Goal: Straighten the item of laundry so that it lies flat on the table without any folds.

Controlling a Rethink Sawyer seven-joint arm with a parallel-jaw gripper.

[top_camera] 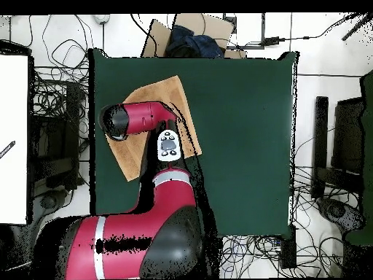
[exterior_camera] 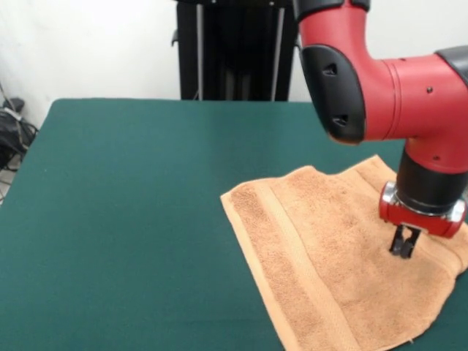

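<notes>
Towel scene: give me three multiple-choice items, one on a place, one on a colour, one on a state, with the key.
1. In the front view, where does the gripper stand?
A. Over bare table, left of the towel
B. Down on the towel's right part
C. Raised out of the picture

2. What colour is the table covering?
A. Dark green
B. White
C. Red

3. How does the towel lie?
A. Rolled into a tube
B. Hanging off the gripper in the air
C. Spread on the table, its far right part hidden by the arm

Key: 1 B, the fingertips meet the cloth near its right edge. 2 A, green shows beside the towel in both views. 3 C, the cloth lies open with one woven band in view.
</notes>
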